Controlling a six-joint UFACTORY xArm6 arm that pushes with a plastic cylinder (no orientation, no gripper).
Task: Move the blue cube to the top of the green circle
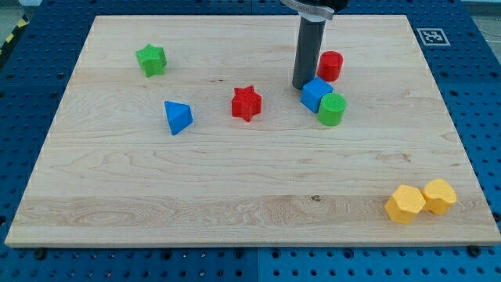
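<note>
The blue cube (315, 94) sat touching the green circle (332, 110), on that circle's upper-left side in the view. My tip (301, 85), a bare rod with nothing to open or close and holding nothing, stood just left of the cube, very near or touching its upper-left edge, further from the circle. The red cylinder (331, 65) lay above the circle, close to the cube's upper right.

I judged the step to be the final nudge: the cube was almost placed but offset leftward. The next move called for a short push toward the view's right, so the cube ended directly above the circle without bumping the cylinder.
</note>
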